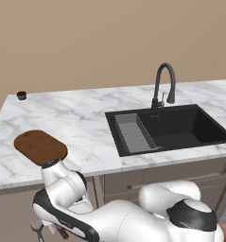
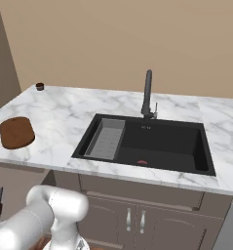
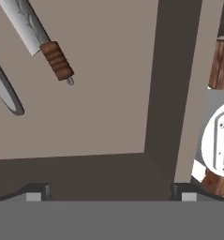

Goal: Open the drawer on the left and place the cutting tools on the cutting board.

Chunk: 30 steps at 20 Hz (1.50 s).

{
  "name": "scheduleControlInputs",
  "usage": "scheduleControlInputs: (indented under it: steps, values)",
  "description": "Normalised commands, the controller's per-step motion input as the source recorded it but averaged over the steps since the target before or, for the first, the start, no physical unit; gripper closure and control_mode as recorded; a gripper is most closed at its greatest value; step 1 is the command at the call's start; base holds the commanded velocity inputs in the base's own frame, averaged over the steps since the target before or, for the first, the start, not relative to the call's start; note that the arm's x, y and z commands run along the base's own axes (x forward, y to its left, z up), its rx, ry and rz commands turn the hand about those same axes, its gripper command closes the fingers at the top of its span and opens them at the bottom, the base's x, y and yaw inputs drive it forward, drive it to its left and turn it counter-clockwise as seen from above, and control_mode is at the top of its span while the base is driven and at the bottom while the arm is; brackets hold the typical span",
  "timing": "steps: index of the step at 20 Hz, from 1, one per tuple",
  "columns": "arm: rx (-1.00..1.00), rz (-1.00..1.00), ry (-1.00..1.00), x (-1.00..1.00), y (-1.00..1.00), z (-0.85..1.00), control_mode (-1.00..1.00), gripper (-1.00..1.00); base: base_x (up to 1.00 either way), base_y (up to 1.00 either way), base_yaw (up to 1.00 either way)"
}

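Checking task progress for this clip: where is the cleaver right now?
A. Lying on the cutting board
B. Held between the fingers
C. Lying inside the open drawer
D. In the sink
C: the hand view looks down into the open drawer, where the cleaver lies flat on its floor, apart from the open fingers; the cutting board on the counter is bare.

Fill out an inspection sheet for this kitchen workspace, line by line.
Surface: marble counter, mostly bare.
Job's things: cutting board on the counter's left front, nothing on it; cleaver and peeler lie inside the open drawer.
Clutter: small dark cup at the back left corner.
Gripper: gripper open over the drawer, holding nothing.
Cables: nothing seen.
Surroundings: black sink with faucet, tan wall.
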Motion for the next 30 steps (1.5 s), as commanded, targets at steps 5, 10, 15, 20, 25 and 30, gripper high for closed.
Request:
scheduleControlInputs:
  steps: [5, 10, 15, 20, 25, 30]
  values:
    - [0.0, 0.05, 0.0, 0.0, 0.0, -0.03, -1.0, -1.0, 0.0, 0.0, 0.0]
    - [0.0, 0.08, 0.0, 0.0, 0.0, -0.13, -1.0, -1.0, 0.0, 0.0, 0.0]
    - [0.0, 0.09, -0.03, 0.02, 0.04, -0.24, -1.0, -1.0, 0.0, 0.0, 0.0]
    - [0.0, 0.08, -0.01, 0.08, 0.25, -0.21, -1.0, -1.0, 0.0, 0.0, 0.0]
    - [0.01, 0.05, 0.0, 0.12, 0.38, -0.11, -1.0, -1.0, 0.0, 0.0, 0.0]
    - [0.01, 0.01, 0.0, 0.21, 0.33, -0.09, -1.0, -1.0, 0.0, 0.0, 0.0]
